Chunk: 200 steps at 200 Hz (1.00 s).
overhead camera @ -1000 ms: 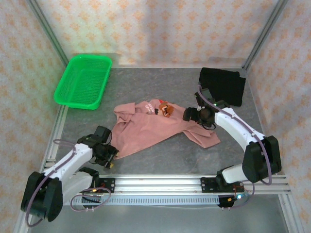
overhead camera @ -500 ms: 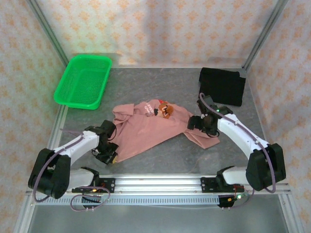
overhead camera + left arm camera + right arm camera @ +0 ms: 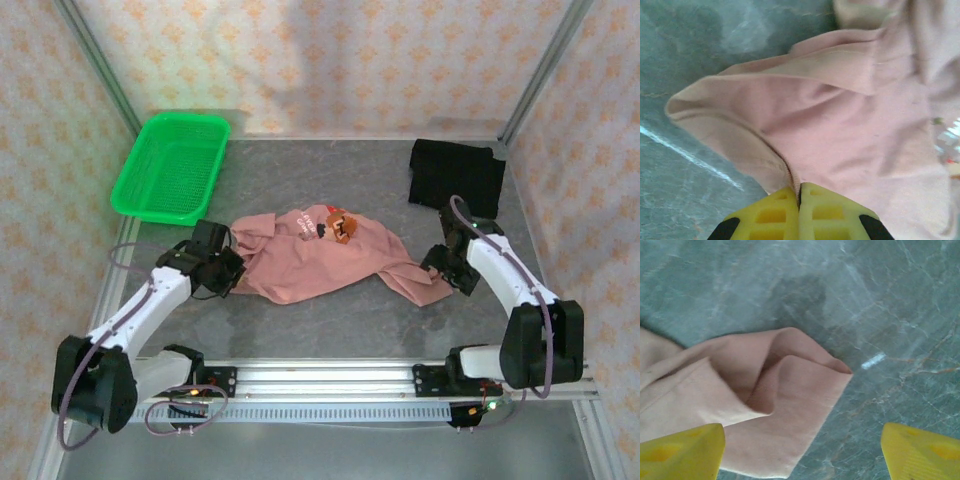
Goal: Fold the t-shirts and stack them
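Observation:
The salmon-pink t-shirt (image 3: 320, 265) lies crumpled mid-table, its printed graphic (image 3: 338, 227) facing up. My left gripper (image 3: 226, 272) is at the shirt's left edge, shut on a fold of pink cloth (image 3: 805, 150); in the left wrist view the yellow fingertips (image 3: 767, 215) press together with fabric between them at the left gripper (image 3: 800, 192). My right gripper (image 3: 447, 268) hovers open at the shirt's right corner (image 3: 805, 405), yellow fingers (image 3: 682, 450) wide apart around the right gripper (image 3: 802, 455). The black t-shirt (image 3: 458, 177) lies folded at the back right.
A green mesh basket (image 3: 172, 165) stands at the back left. The grey marbled table (image 3: 330, 325) is bare along the front, bounded by an aluminium rail (image 3: 400, 375) at the near edge and frame posts at the sides.
My left gripper shut on the pink shirt's near-left hem and pulled it away from the near edge. My right gripper moved right and nearer, across the shirt's right part to its right corner.

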Motion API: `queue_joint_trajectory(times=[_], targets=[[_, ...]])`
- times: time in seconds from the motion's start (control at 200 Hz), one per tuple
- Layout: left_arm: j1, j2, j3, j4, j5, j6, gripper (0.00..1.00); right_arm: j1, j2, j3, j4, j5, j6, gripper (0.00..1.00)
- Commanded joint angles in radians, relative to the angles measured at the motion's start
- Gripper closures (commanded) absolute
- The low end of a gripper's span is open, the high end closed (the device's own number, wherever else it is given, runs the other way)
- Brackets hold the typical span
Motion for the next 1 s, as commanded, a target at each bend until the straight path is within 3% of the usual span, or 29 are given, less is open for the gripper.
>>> queue_joint_trajectory(times=[0.0, 0.2, 0.305, 0.56, 0.63, 0.806, 0.996], targets=[[0.007, -0.050, 0.036, -0.050, -0.062, 0.044, 1.00, -0.034, 0.012, -0.046, 0.003, -0.041, 0.045, 0.23], [0.011, -0.077, 0.054, -0.064, -0.062, 0.062, 1.00, -0.122, 0.028, -0.151, 0.140, -0.084, 0.153, 0.37], [0.015, -0.080, 0.055, -0.052, -0.058, 0.064, 1.00, -0.125, 0.055, -0.161, 0.185, -0.071, 0.167, 0.45], [0.016, -0.057, 0.066, -0.027, -0.045, 0.086, 1.00, -0.129, 0.134, -0.141, 0.344, -0.022, 0.155, 0.55], [0.015, -0.041, 0.075, -0.021, -0.042, 0.097, 1.00, -0.129, 0.183, -0.114, 0.367, -0.010, 0.140, 0.64], [0.032, 0.014, 0.150, -0.018, -0.041, 0.154, 1.00, -0.128, 0.214, -0.013, 0.387, 0.000, 0.089, 1.00], [0.078, 0.123, 0.344, -0.022, -0.025, 0.241, 1.00, -0.129, 0.084, 0.154, 0.426, -0.008, -0.050, 1.00]])
